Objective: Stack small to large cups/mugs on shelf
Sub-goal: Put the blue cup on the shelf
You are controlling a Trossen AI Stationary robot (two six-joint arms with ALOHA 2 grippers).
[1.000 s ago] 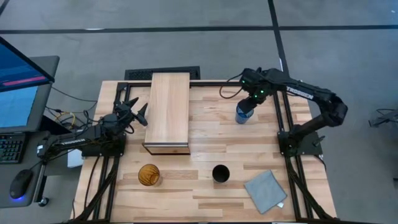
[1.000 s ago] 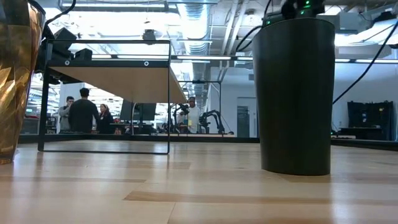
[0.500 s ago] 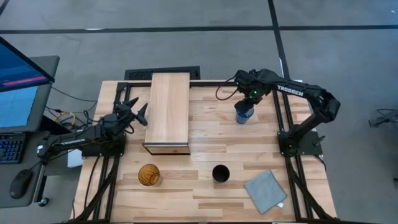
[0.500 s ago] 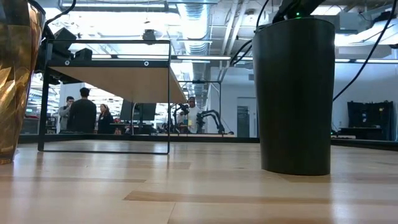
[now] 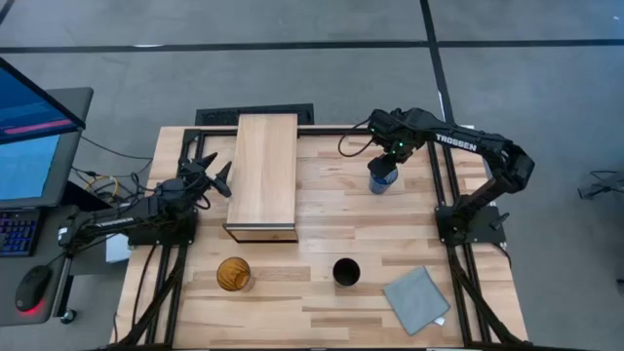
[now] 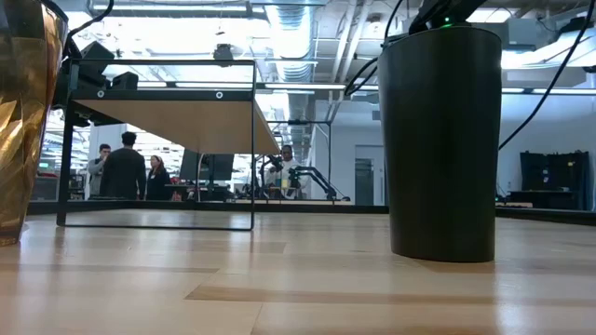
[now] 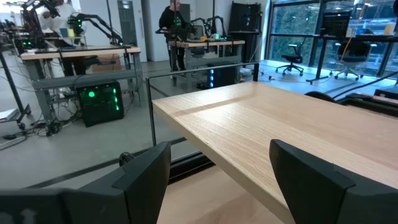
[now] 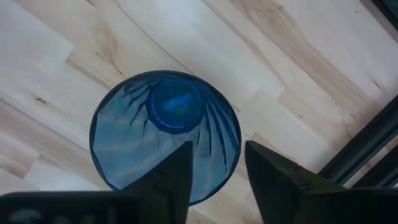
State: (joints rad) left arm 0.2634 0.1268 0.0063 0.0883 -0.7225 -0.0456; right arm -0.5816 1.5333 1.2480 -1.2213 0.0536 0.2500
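Note:
The translucent blue cup [image 8: 165, 134] stands upright on its base at the table's far right [image 5: 382, 177]. My right gripper [image 8: 219, 152] hangs over it pointing down, open. One finger is over the cup's mouth and the other is outside its wall, and neither touches it. The black cup [image 5: 345, 271] and the amber cup [image 5: 233, 274] stand upright near the front edge. In the low view the black cup [image 6: 440, 140] hides the blue one. The shelf [image 5: 263, 175] stands at the far left-centre. My left gripper [image 7: 217, 180] waits open, level, beside the shelf's left side [image 5: 210, 175].
A grey-blue folded cloth [image 5: 415, 299] lies at the near right corner. Black frame rails [image 5: 439, 185] run along the table's sides and back. Bare wood lies between the shelf and the blue cup. People stand in the room beyond the table [image 6: 126, 167].
My right gripper has moved a little toward the table's left edge and down over the blue cup, then held still. The cup stands where it stood.

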